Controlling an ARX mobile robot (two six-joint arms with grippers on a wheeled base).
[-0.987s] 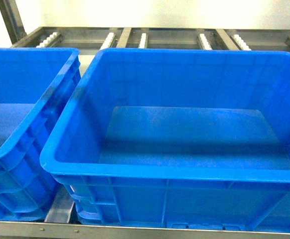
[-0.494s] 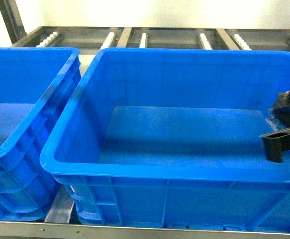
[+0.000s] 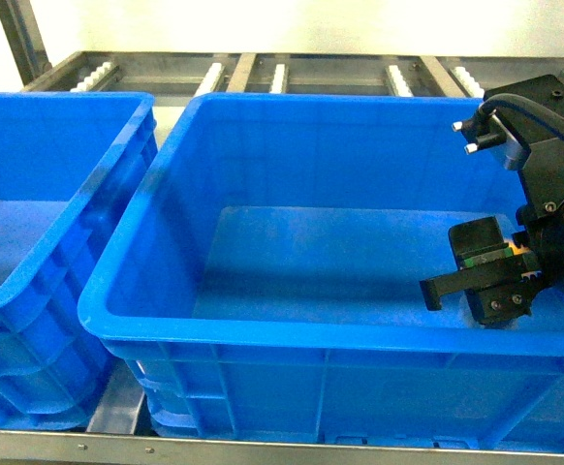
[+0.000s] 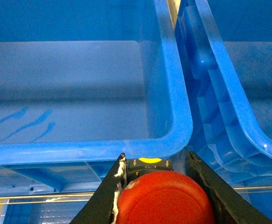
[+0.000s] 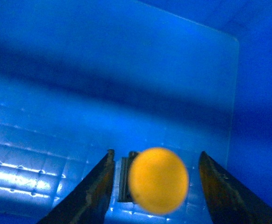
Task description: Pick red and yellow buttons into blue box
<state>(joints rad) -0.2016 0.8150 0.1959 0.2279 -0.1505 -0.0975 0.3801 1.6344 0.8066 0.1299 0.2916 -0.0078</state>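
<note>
right hand (image 3: 476,281) in blue box (image 3: 292,334), yellow button (image 5: 158,179) between spread fingers, grip unclear | left hand (image 4: 157,186) grips red button (image 4: 166,198) outside box | risk: red drops short of rim

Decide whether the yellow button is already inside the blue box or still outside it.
Inside, not resting on the floor: the yellow button sits between the right claw fingers, below the blue box rim.

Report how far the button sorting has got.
Nothing lies in the blue box yet. In hand: the right gripper is inside it with the yellow button between its fingers; the left gripper holds the red button outside the crates. Both drops remain.
</note>
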